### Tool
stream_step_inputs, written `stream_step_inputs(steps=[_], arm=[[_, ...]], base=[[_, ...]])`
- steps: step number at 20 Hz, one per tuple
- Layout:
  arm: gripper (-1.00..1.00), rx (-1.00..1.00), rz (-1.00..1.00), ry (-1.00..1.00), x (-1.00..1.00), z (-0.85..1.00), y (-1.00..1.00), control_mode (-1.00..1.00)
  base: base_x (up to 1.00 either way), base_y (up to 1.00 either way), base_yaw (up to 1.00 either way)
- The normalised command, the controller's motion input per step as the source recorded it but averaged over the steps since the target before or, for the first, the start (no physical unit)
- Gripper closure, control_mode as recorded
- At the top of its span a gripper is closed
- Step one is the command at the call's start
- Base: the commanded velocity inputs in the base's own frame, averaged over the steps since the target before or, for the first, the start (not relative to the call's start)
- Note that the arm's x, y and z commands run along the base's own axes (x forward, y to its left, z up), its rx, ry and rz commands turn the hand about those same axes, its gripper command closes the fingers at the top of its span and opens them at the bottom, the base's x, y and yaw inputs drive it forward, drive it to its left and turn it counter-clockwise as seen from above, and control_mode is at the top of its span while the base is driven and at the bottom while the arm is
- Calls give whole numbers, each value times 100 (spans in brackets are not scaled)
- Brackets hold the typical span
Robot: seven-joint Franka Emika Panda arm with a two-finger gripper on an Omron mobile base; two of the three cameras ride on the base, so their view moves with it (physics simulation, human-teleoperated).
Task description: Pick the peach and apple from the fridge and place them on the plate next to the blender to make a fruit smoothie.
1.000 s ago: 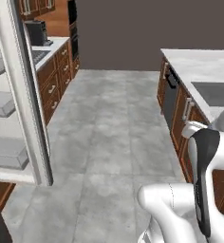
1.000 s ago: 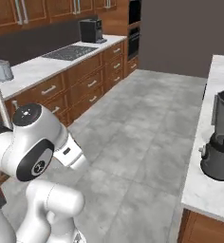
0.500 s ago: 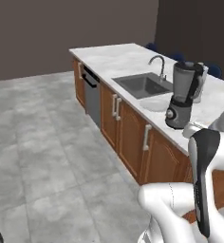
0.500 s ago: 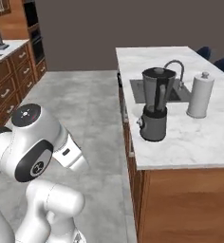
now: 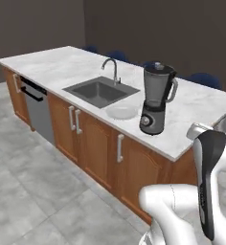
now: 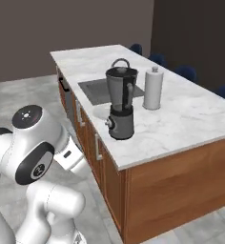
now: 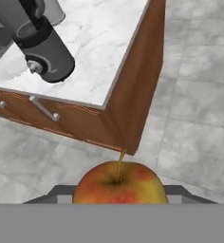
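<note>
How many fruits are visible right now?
1: a round red apple with yellowish patches, seen in the hand view low between the pincer's tips, stem pointing at the counter corner. The round white plate beside the dark grey blender seems to hold none.

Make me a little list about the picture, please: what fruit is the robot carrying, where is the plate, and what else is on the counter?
fruit carried: round red apple with yellowish patches, stem up, at the bottom of the hand view, close to the camera
gripper: fingertips hidden behind the apple, so grip cannot be confirmed
plate: round shallow white plate on the marble counter, between the sink and the blender, nothing on it
blender: dark grey base with translucent grey jug, upright, near the counter's front edge
sink: grey basin with curved tap
also there: white paper-towel roll, beside the blender
</note>
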Motion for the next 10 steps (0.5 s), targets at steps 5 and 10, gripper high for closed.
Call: stream_step_inputs(steps=[5, 10], arm=[[100, 0, 0, 0, 0, 0, 0, 100], [100, 0, 0, 0, 0, 0, 0, 100]], base=[[51, 100, -31], [56, 83, -28]])
